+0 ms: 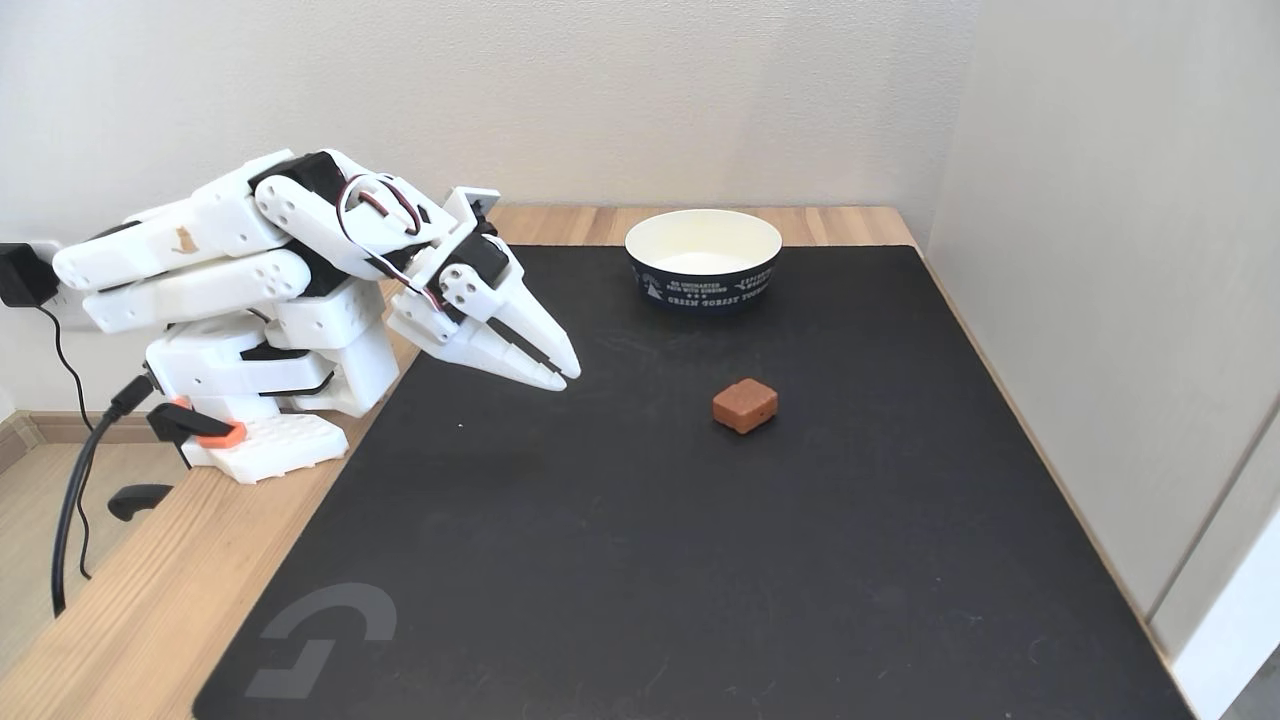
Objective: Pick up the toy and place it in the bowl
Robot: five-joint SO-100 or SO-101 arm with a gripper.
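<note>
Taking the mat [620,560] as landmark, the toy [745,405] lies near its middle, a squat near-square block with no clear long axis, one corner turned toward the camera. The gripper [568,378], fingers pressed together and empty, hangs over the mat's left edge, so by my reading the reach has not begun: it must open, cross right and descend on the toy. The bowl [703,290] waits at the mat's far edge

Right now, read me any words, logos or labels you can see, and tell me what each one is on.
Paper bowl: white print, bottom line looks like "GREEN FOREST TOURS"; the smaller lines above are too small to read.
Black mat: a grey logo mark, no letters.
White arm: a small tan cat-shaped figure, no text.
</note>
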